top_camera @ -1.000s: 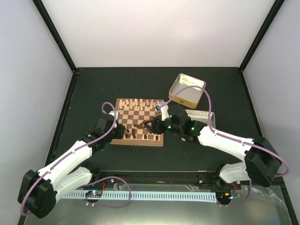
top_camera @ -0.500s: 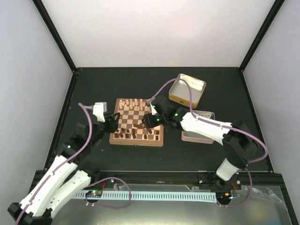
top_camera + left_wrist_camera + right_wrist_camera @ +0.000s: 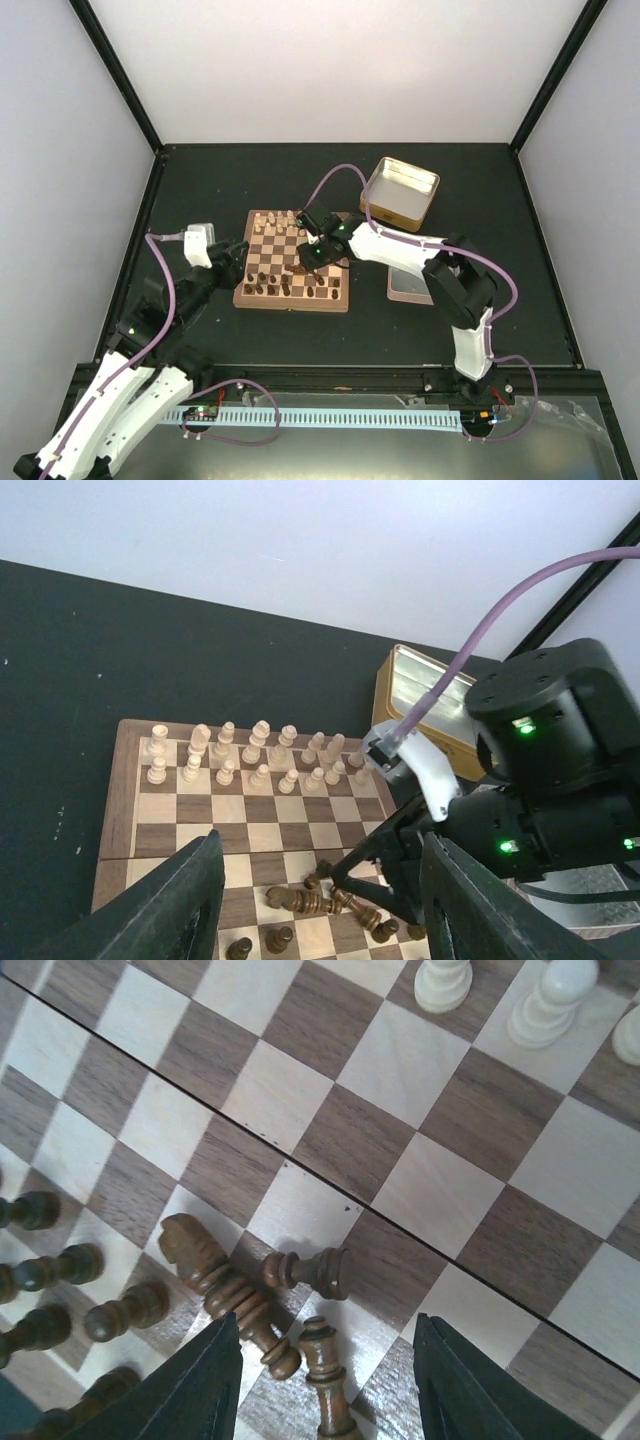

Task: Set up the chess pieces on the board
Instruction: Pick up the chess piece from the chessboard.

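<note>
Black table (image 3: 200,180), open metal tin (image 3: 403,190) near the board (image 3: 290,304)

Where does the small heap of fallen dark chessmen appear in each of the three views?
Top external: the fallen dark chessmen lie near the middle of the board.
Left wrist: at the bottom centre.
Right wrist: at the lower left of centre.
Shared landmark: the pale cream chessmen stand along the board's far edge. They are in the middle left of the left wrist view and the top right of the right wrist view.
</note>
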`<state>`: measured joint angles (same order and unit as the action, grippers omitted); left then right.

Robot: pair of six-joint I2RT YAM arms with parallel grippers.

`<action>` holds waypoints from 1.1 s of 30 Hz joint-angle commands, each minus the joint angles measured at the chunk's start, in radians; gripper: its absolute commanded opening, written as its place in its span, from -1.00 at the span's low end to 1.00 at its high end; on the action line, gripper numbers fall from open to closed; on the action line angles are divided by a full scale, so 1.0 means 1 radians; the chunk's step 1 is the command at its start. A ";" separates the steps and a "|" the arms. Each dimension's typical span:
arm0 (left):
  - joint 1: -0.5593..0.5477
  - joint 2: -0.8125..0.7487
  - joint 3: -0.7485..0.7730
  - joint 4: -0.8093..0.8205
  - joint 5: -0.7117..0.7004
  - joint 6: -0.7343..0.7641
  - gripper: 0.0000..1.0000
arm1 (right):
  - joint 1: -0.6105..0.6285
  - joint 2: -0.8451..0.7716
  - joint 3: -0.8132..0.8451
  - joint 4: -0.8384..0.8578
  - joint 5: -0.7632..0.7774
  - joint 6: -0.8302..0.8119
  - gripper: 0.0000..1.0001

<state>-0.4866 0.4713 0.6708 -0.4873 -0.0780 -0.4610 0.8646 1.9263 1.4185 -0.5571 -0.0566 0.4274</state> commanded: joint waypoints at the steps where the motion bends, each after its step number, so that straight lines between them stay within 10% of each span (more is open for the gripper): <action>1: -0.004 -0.007 0.018 -0.010 -0.008 0.010 0.11 | 0.007 0.056 0.055 -0.061 0.010 -0.040 -0.03; 33: -0.004 0.021 0.006 0.003 -0.016 0.007 0.13 | 0.008 0.189 0.178 -0.071 0.078 -0.087 -0.29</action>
<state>-0.4866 0.4923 0.6704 -0.4858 -0.0834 -0.4603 0.8692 2.1059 1.5803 -0.6231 0.0082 0.3527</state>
